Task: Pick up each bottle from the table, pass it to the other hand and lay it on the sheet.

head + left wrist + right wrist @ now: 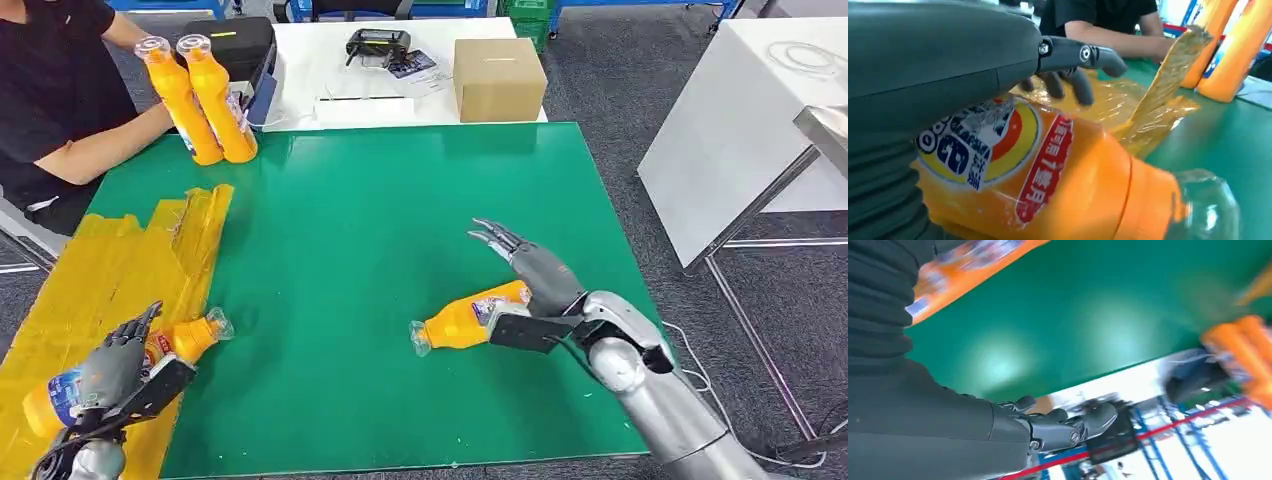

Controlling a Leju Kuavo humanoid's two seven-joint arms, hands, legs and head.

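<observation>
Green mat is covered at 8 o'clock by a crumpled yellow sheet. One orange bottle is seen lying at 5 o'clock, beside the right hand, fingers spread, nothing held. Another bottle is laid on the sheet, left hand draped over it; grasp cannot be confirmed. Two upright bottles stand beside a person at 11 o'clock.
</observation>
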